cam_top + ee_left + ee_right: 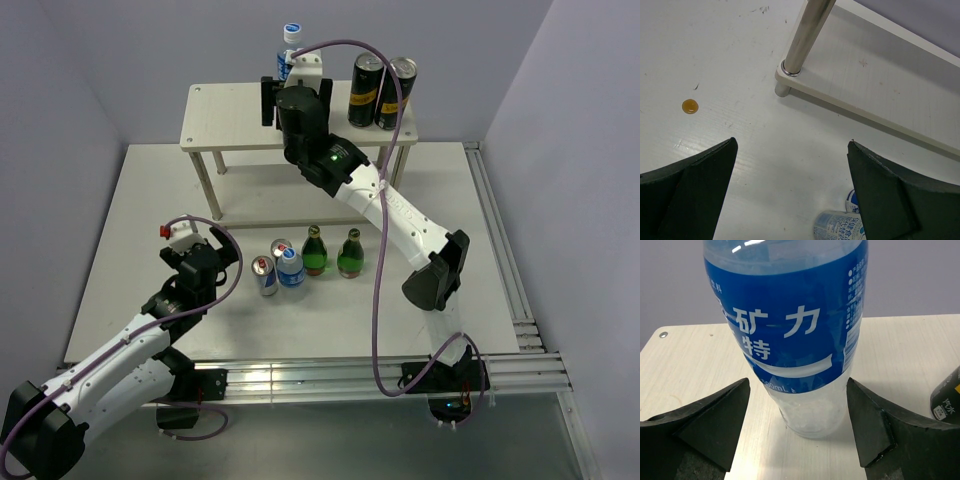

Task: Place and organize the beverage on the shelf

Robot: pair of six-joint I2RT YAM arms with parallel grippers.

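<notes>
Top view: shelf (230, 118) sits at back of table (480, 260). R arm (400, 215) reaches over its top board to a blue-label bottle (289, 45) standing nr the back edge. Two dark cans (365, 90) stand upright just to the bottle's right on same board. On the table in front, in a row: two red-silver cans (266, 276), small blue drink (290, 266), two green bottles (315, 252). L arm (130, 350) hangs over the table, front-left of shelf. L wrist: L gripper (792, 145) spread wide, nothing btwn fingers, above bare table beside a shelf leg (805, 35) and lower board (880, 85); orange spot (689, 106) on table. R wrist: R gripper (797, 385) released, fingers either side of the bottle w/ small gap at left finger only; bottle upright on top board.
</notes>
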